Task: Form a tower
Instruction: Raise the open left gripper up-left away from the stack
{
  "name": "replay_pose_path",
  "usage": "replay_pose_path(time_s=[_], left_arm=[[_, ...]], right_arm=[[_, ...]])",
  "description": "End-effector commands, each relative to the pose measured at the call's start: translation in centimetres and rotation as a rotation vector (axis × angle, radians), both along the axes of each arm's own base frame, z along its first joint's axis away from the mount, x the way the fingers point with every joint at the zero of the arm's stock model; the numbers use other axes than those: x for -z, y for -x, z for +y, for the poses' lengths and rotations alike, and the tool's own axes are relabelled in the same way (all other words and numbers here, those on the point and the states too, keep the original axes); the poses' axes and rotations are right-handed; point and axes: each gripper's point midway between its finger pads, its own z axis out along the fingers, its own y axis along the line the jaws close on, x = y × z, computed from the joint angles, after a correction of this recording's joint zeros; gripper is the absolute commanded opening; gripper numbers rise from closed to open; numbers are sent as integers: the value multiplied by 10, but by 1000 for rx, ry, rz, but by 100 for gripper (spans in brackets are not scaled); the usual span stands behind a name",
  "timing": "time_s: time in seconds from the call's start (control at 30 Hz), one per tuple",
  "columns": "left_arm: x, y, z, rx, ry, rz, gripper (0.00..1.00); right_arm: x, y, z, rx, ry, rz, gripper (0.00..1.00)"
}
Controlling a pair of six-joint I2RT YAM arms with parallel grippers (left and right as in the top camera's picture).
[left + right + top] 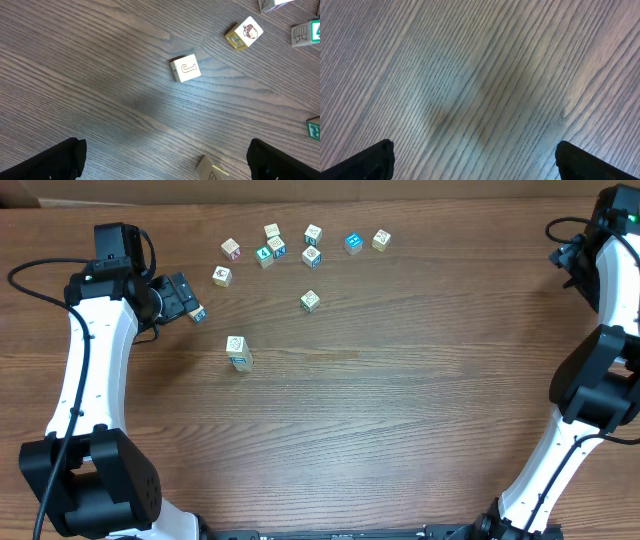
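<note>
Left gripper (164, 155) has its jaws spread wide with nothing between them. Its dark fingers (55, 160) sit at the lower corners of the wrist view, over the bare wooden table (100, 75). Just beyond them a pale J-printed cube (185, 68) lies alone on the wood. Farther off, a cube with a drawn face (244, 33) shows a yellow side. Right gripper (475, 155) is also wide open and empty, with only wood grain beneath it. In the overhead view it is up at the far right corner of the table.

From above, the tower (239, 353) is the cube group nearest the robot's bases. It stands left of the table's middle, apart from both arms, with a cream top and a blue-teal face on the cube below. I cannot tell how many cubes it holds. A small loose cube (198, 314) lies just beside the left gripper's tip. Beyond the tower a greenish-yellow cube (310, 301) sits alone. Past it, single cubes are scattered along the far side, among them a bright blue cube (353, 243).
</note>
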Motion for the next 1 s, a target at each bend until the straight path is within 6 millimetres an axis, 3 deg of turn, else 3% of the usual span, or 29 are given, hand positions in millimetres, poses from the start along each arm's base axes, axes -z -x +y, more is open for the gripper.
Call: replay_pose_path(time_s=[0.0, 0.97], left_arm=[[-5, -4, -1, -5, 7, -14, 99], [0, -4, -1, -5, 8, -1, 99]], right_arm=[[-2, -3, -3, 3, 16, -6, 100], [-2, -3, -3, 3, 17, -5, 100]])
